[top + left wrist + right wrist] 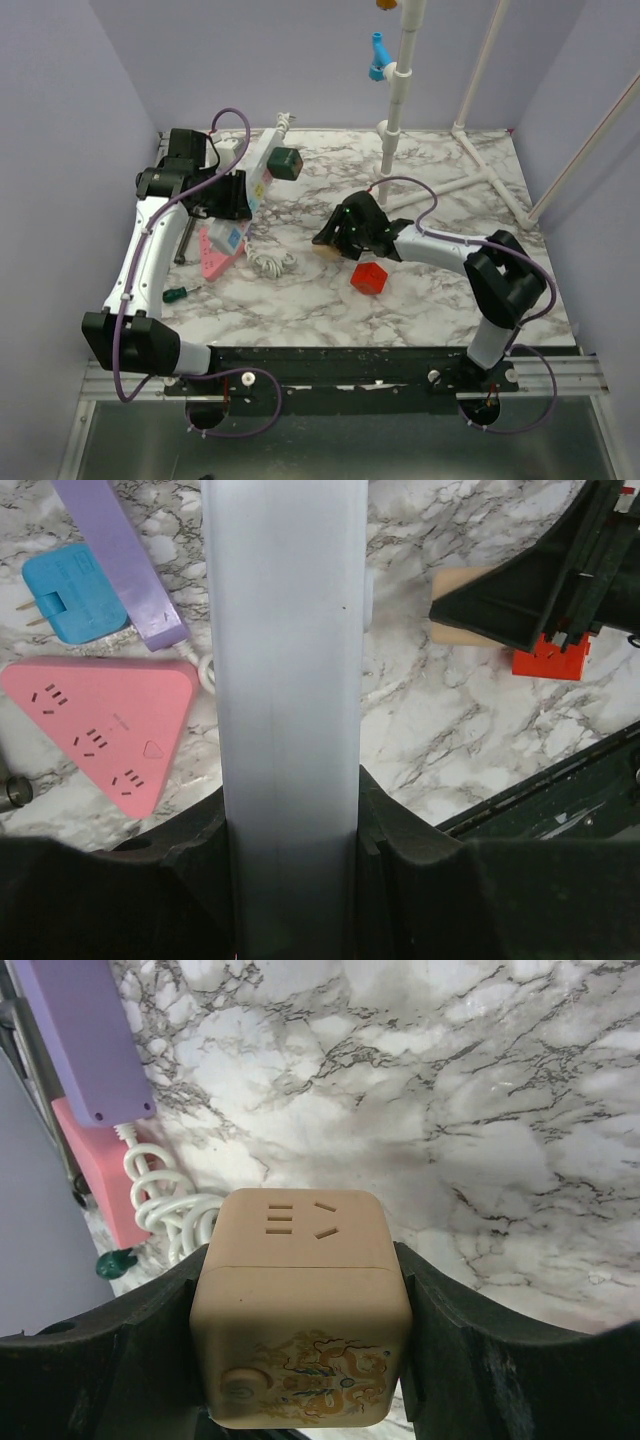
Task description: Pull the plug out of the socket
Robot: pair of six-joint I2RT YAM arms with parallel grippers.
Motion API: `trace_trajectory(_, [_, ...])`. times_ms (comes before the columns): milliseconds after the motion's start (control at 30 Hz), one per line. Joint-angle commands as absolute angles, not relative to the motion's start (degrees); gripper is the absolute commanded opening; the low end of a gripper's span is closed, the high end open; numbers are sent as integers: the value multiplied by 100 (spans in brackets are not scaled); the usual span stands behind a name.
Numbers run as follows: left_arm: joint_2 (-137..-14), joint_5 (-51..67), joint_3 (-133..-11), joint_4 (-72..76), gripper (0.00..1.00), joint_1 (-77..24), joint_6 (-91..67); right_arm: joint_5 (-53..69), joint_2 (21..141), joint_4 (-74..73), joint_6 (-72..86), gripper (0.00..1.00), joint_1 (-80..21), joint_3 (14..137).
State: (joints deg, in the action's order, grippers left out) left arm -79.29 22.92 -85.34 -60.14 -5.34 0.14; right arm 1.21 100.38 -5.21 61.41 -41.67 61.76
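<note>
From above, the left pincer holds the power strip at the surface's left rear, a green cube on it. Its wrist view shows the strip clamped. The right pincer grips a beige cube; loosening early could drop it.

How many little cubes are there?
3. A dark green cube sits on the white power strip at back left; a red cube lies on the table near the middle; a tan cube is in the right pincer. More may be hidden.
</note>
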Motion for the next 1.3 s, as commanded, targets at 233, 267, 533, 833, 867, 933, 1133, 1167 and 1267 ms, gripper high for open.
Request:
trace_trajectory(233, [-7602,2811,-8569,-5678,0,-510,-35,-251,10466,-964,5621,26,-4209,6595])
trace_trajectory(267, [-7602,2815,-8574,-5674,0,-510,-40,-264,10484,-1000,5577,34,-4201,6607])
trace_trajectory(533, [-7601,2743,-8595,-5642,0,-510,-132,-571,10501,-1470,5522,66,-4208,6694])
trace_trajectory(833, [-7540,2718,-8621,-5681,0,-510,-123,-897,10240,-1810,5408,92,-4202,6521])
trace_trajectory(867, [-7532,2720,-8626,-5686,0,-510,-127,-955,10188,-1848,5393,92,-4201,6514])
trace_trajectory(933, [-7519,2702,-8631,-5691,0,-510,-132,-1143,10040,-1954,5326,92,-4201,6540])
trace_trajectory(1133, [-7510,2656,-8643,-5722,0,-518,-149,-2006,9503,-2686,5016,93,-4203,6829])
trace_trajectory(1167, [-7496,2647,-8618,-5710,0,-516,-134,-2062,9374,-2689,4951,94,-4190,6825])
trace_trajectory(1267, [-7454,2575,-8505,-5685,0,-516,-48,-2118,9145,-2687,4749,95,-4176,7029])
